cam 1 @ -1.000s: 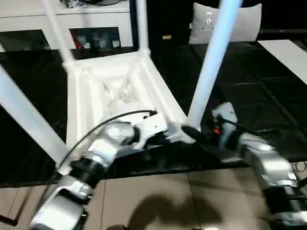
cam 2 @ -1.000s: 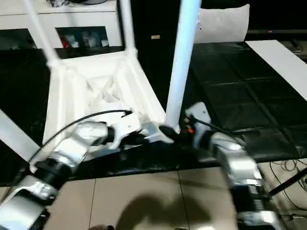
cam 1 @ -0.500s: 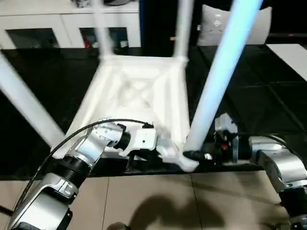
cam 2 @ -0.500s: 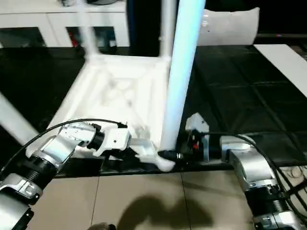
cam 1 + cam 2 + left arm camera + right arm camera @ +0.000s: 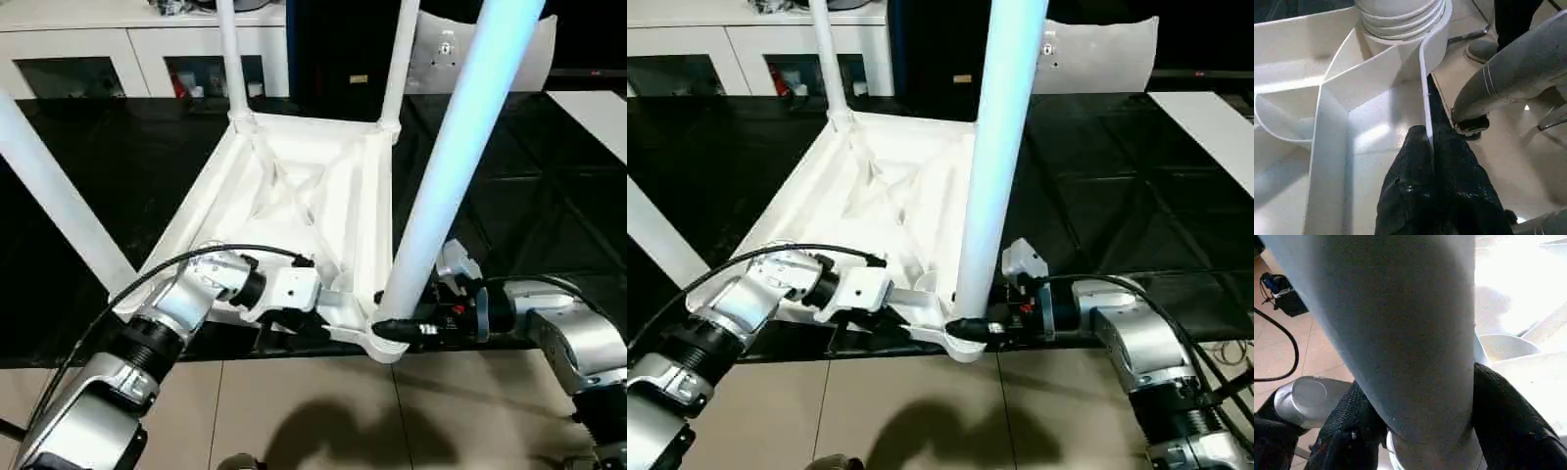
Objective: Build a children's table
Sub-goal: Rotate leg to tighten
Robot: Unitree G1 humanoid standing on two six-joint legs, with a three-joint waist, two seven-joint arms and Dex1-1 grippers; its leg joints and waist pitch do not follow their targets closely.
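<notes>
The children's table (image 5: 304, 196) lies upside down on the black surface, its ribbed underside facing up and its white legs standing in the corner sockets. My left gripper (image 5: 1431, 134) is shut on the thin rim wall of the top, beside the near right corner socket. My right gripper (image 5: 392, 328) reaches in from the right at the foot of the near right leg (image 5: 451, 166). Its black fingers (image 5: 1352, 431) lie against both sides of that leg just above the socket. The other legs rise at the far left (image 5: 227, 59), far right (image 5: 397, 59) and near left (image 5: 59, 196).
The black surface (image 5: 529, 196) ends just in front of the table's near edge, with tan floor tiles (image 5: 294, 411) below. A white cabinet with glass doors (image 5: 98, 49) stands behind. A white panel (image 5: 519, 59) and a white sheet (image 5: 598, 108) lie at the back right.
The table has turned, its far end swinging to the right. My right gripper's fingers have closed in around the near right leg's foot. The left gripper has kept its hold on the rim.
</notes>
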